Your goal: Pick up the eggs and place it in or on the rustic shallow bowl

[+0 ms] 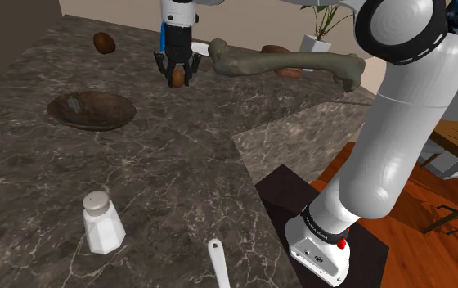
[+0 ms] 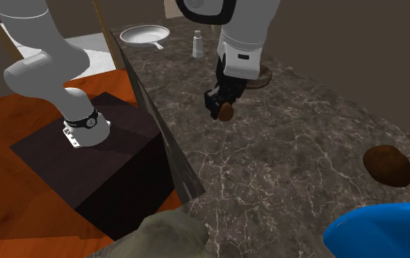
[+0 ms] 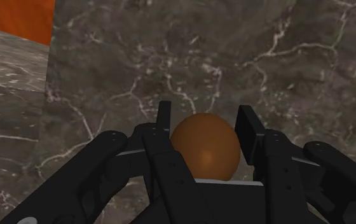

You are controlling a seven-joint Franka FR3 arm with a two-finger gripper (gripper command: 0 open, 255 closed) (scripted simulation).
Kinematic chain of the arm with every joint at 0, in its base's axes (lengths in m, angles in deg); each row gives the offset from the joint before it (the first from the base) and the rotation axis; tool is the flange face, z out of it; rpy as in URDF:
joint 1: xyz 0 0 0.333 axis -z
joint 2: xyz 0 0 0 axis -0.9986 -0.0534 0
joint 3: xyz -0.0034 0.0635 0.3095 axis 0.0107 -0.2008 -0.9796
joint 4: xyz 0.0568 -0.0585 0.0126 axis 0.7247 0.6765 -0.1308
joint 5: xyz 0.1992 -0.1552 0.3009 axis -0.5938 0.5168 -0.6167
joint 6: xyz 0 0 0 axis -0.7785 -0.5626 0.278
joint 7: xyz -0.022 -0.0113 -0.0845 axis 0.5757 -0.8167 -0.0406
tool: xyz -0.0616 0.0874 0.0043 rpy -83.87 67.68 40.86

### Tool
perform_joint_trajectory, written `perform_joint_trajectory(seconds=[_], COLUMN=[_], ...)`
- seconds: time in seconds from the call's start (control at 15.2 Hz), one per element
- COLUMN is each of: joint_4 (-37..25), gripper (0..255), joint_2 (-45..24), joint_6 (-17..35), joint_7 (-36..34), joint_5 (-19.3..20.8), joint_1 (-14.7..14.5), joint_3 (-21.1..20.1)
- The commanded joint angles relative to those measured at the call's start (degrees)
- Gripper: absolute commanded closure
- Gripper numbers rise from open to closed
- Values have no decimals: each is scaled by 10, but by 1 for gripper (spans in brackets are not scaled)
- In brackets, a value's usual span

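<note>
Two black fingers of the gripper [image 3: 205, 137] clasp a brown egg [image 3: 205, 147] between their pads, parted only as wide as the egg. Beyond it lies the dark veined stone counter [image 3: 170, 57]. Whether the egg touches the counter or hangs just over it, cannot tell.

Shoulder view, front to back:
- White shaker [image 1: 103, 222] upright on the counter's near part; a white handle [image 1: 219, 262] just to the view's right of it, at the bottom edge.
- Dark box stand [image 1: 289, 192] at lower right, on an orange wood floor [image 1: 415, 221].
- Brown shallow bowl [image 1: 64, 105] mid-counter, nothing seen in it.
- Gripper [image 1: 177, 78] pointing down, to the view's right of the bowl and a little farther back, apart from it; egg [image 1: 177, 76] between the fingertips.
- Long greenish bone-shaped object [image 1: 301, 62] to the view's right of the gripper.
- Second brown egg [image 1: 104, 42] lying loose near the far edge, well apart from the bowl.
- Potted plant [image 1: 321, 24] at the back.
</note>
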Motion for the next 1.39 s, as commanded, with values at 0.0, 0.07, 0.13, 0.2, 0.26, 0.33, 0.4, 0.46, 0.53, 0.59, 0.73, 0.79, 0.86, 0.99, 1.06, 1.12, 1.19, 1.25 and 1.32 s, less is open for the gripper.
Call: perform_joint_trajectory(seconds=[0.0,0.07,0.13,0.2,0.26,0.33,0.4,0.46,0.53,0.59,0.73,0.79,0.86,0.99,1.06,1.12,1.19,1.25,1.32], joint_4=[-15,-22,-29,-36,-44,-52,-60,-68,-76,-85,-103,-112,-122,-134,-136,-140,-144,-150,-156], gripper=[255,255,255,255,255,255,255,255,255,255,255,255,255,255,255,255,255,255,255], joint_2=[1,2,2,2,2,2,2,2,1,0,-1,-3,-4,-6,-8,-11,-14,-19,-23], joint_6=[-16,-23,-31,-39,-46,-54,-62,-70,-77,-85,-102,-110,-118,-128,-129,-129,-130,-131,-132], joint_7=[0,0,0,-1,-1,-1,-1,-1,-1,-1,-2,-2,-2,-2,-15,-28,-40,-53,-66], joint_5=[0,0,-1,-1,-1,-1,-1,-1,-1,0,0,0,0,1,0,0,0,0,0], joint_1=[0,-1,-1,-1,-1,-1,-1,-2,-2,-2,-3,-3,-3,-4,-12,-20,-29,-38,-46], joint_3=[0,0,-1,-1,-1,-1,-1,-1,-1,-1,-1,-2,-2,-2,-6,-11,-16,-20,-24])
